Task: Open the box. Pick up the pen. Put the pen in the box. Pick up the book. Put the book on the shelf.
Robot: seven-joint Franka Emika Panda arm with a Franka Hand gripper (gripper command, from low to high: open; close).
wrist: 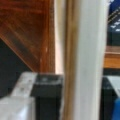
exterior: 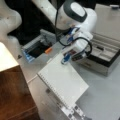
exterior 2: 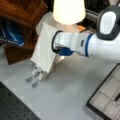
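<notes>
End effector [exterior: 66,60] is clamping the spiral notebook [exterior: 63,80] by one edge, lifting it tilted — keeping grip firm, wooden shelf [wrist: 30,32] directly ahead.

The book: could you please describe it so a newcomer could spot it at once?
Start at the white arm. Its tool grips the book, a large white notebook tilted above the table. Spiral binding along one long edge distinguishes it from the open box.

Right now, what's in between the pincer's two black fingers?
The book. In the wrist view its white edge runs straight up between the pincer's black fingers, with the brown shelf behind.
</notes>
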